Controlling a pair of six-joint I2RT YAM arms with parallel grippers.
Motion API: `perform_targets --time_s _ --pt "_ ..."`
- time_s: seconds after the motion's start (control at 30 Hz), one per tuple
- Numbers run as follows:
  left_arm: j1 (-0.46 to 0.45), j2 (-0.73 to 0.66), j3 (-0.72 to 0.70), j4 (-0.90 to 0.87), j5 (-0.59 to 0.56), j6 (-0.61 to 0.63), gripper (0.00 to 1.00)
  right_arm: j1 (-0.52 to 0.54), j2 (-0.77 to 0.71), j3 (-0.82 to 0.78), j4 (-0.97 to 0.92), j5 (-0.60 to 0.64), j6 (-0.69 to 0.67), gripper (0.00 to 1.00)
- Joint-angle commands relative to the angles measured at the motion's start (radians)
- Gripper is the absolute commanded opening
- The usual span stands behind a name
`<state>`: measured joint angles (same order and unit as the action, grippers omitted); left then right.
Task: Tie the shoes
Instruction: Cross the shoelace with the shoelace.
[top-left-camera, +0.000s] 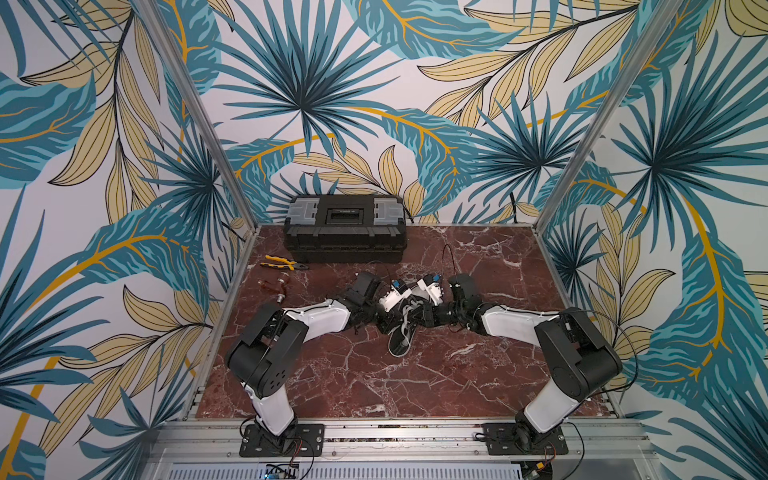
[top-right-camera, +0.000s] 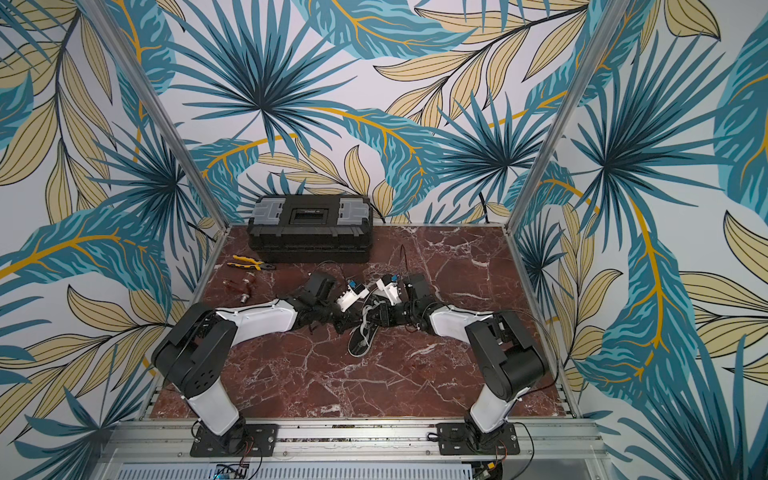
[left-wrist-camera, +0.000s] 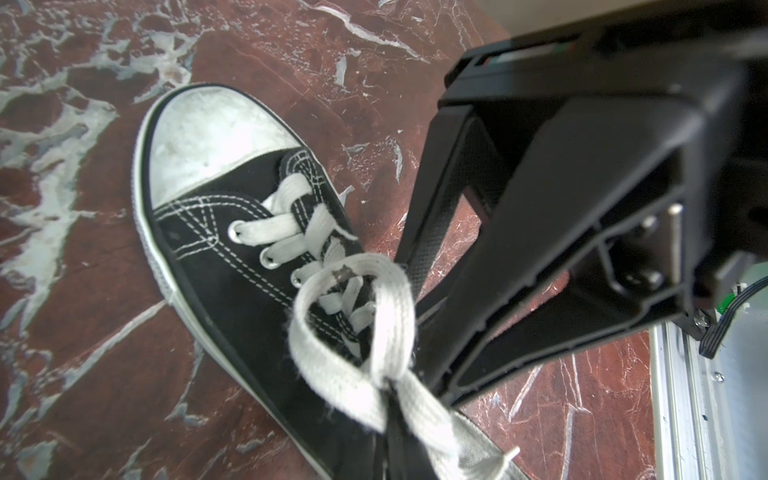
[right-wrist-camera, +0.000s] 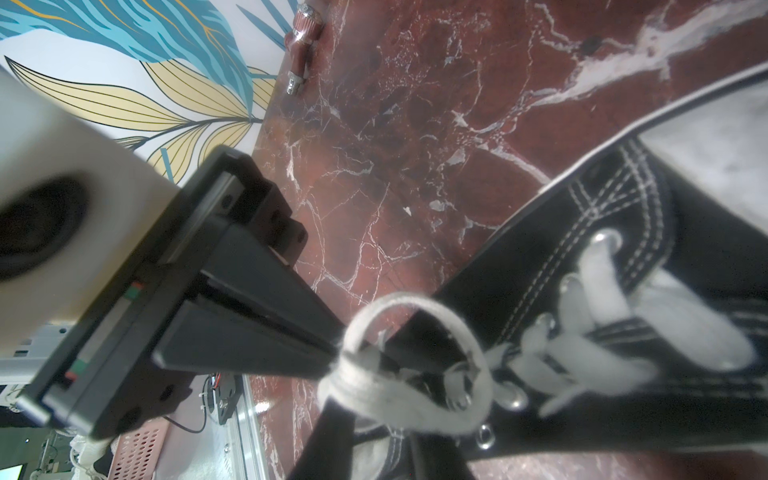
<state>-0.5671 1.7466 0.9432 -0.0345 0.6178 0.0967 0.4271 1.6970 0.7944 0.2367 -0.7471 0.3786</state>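
**Bow stage: one loop pinched, the wrap not yet made**

The shoe sits mid-way across the marble table, between the two arms. The left gripper is clenched on the base of a white lace loop, holding it up over the eyelets. The right gripper is just beside the loop with its jaws part-way apart, gripping nothing I can make out. I judge we are mid-bow. Next, the right must catch the free lace and wrap it round without pulling the loop out of the pinch.

No legible text or number — toolbox label too small
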Motion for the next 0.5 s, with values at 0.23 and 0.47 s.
perform_targets --time_s 0.23,0.47 --pt "-0.005 -0.015 0.003 0.054 0.048 -0.032 0.02 0.007 0.051 -0.012 0.062 -0.051 0.041 0.07" --pt "-0.004 -0.019 -0.002 0.054 0.038 -0.037 0.03 0.005 0.014 -0.024 0.005 0.034 0.01 0.0"
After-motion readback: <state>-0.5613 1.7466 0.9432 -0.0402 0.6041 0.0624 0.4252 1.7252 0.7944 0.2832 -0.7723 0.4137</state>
